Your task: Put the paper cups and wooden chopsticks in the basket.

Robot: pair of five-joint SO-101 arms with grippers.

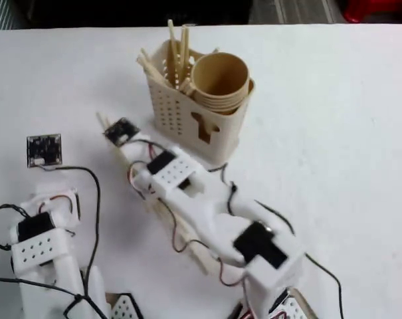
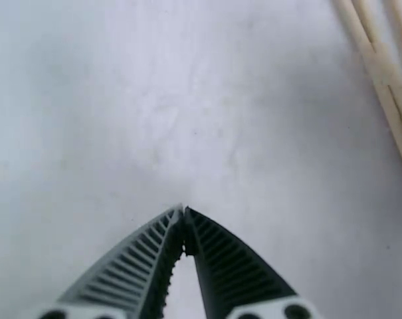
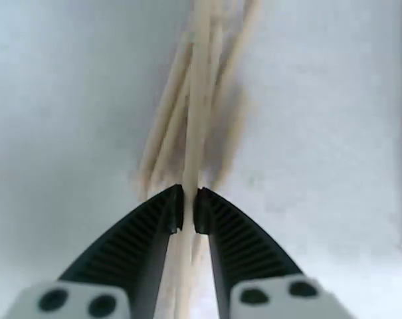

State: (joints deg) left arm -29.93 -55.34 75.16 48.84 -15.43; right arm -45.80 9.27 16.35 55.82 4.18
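Right gripper (image 3: 189, 207): clamped on one wooden chopstick (image 3: 199, 80), arm stretched out low.
Left gripper (image 2: 185, 214): closed, empty, arm folded back.
Basket (image 1: 187, 119): close beside the clamping gripper.

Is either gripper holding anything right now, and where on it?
The right gripper pinches one wooden chopstick on its shaft, a fingertip on either side. The left gripper is shut on nothing.

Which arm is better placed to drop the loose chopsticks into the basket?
Right. Its jaws are closed on a chopstick from the loose bundle on the table, and the right arm stretches out beside the basket. The left arm sits folded back, jaws shut on nothing.
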